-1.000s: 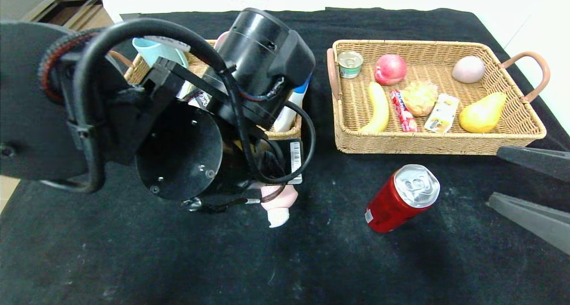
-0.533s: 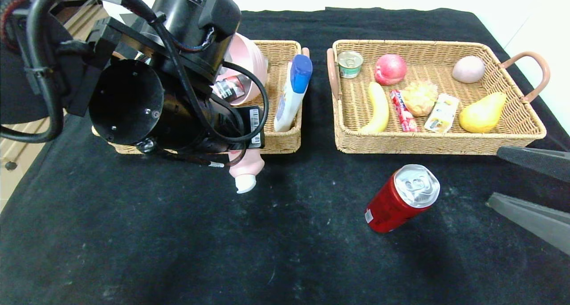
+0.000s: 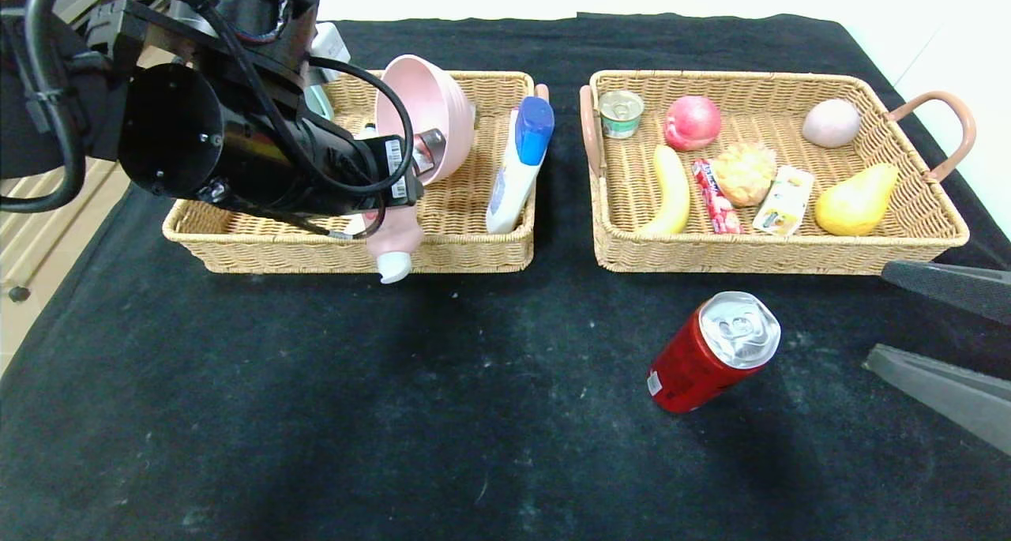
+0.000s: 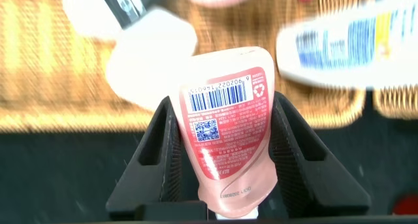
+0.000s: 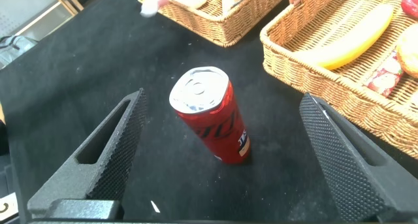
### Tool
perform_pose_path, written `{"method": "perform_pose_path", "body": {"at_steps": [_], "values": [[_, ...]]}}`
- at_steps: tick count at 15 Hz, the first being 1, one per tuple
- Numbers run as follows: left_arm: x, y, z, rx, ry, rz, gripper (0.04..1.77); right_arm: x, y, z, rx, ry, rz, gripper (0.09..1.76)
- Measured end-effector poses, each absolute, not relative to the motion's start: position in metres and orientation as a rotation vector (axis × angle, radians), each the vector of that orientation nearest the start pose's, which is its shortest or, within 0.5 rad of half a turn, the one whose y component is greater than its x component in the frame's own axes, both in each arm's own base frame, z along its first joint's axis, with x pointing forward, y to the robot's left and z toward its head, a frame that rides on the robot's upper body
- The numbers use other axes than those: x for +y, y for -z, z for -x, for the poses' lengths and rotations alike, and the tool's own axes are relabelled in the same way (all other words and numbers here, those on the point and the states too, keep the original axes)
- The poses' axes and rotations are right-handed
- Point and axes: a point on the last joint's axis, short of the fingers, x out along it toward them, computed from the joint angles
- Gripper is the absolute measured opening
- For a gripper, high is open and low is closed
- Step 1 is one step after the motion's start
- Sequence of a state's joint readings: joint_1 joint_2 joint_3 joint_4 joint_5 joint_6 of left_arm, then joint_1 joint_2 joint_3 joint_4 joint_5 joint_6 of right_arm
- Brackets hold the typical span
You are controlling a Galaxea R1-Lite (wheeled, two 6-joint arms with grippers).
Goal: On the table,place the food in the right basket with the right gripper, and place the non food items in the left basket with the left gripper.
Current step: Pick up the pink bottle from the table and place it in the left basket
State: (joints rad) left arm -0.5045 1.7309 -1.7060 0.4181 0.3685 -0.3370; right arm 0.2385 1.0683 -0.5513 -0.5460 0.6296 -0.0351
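step: left gripper [image 4: 225, 152] clamped on pink squeeze bottle [image 3: 392, 241], held over the left basket [image 3: 466, 209] front rim.
next: carry it further in, then release.
right gripper [image 5: 222, 159]: fingers apart, red drink can [image 3: 711, 351] between them on the desk [image 3: 505, 446].

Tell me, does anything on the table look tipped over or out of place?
Nothing is spilled or damaged. The pink bowl stands tipped on its side in the left basket, and the red can is still outside the right basket.
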Motion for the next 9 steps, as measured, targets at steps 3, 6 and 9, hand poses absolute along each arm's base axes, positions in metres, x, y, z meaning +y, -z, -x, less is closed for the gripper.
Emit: {"method": "perform_pose_path", "body": {"at_steps": [3,6,9], "values": [[-0.139,-0.332,-0.292,0.326,0.060,0.124,0.86,0.047,-0.244,-0.135,-0.043,-0.871,0.042,1.71],[-0.136,-0.337,-0.305,0.248,0.048,0.131,0.86,0.047,-0.244,-0.135,-0.042,-0.872,0.042,1.71],[-0.133,-0.335,-0.319,0.199,0.034,0.103,0.86,0.047,-0.244,-0.135,-0.041,-0.874,0.041,1.71]]}}
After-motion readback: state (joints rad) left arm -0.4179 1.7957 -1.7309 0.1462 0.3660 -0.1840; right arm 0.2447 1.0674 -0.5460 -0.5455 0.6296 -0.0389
